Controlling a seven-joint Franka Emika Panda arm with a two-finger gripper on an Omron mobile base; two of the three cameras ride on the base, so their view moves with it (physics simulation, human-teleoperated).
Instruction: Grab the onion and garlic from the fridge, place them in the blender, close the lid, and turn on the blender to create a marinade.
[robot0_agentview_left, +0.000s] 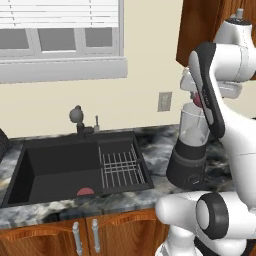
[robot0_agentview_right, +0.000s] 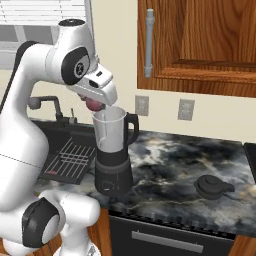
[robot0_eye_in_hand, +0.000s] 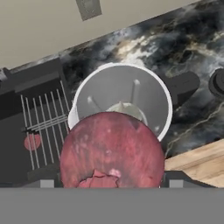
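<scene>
Fingers (robot0_eye_in_hand: 111, 183) are spread wide around one onion (robot0_eye_in_hand: 111, 151), a dark red ball hanging directly above the open mouth of the single blender (robot0_eye_in_hand: 122, 98). Down the hand view, a pale garlic bulb (robot0_eye_in_hand: 127, 109) lies at the bottom of the jar, partly behind the onion; neither base view shows it clearly. From the right base view, the onion (robot0_agentview_right: 93, 104) sits just above the blender (robot0_agentview_right: 112, 150) rim, and one black lid (robot0_agentview_right: 212, 186) lies on the marble counter (robot0_agentview_right: 170, 160), well apart to the right. From the left base view come the black sink (robot0_agentview_left: 75, 165), its faucet (robot0_agentview_left: 77, 120) and one flat reddish disc (robot0_agentview_left: 85, 191).
</scene>
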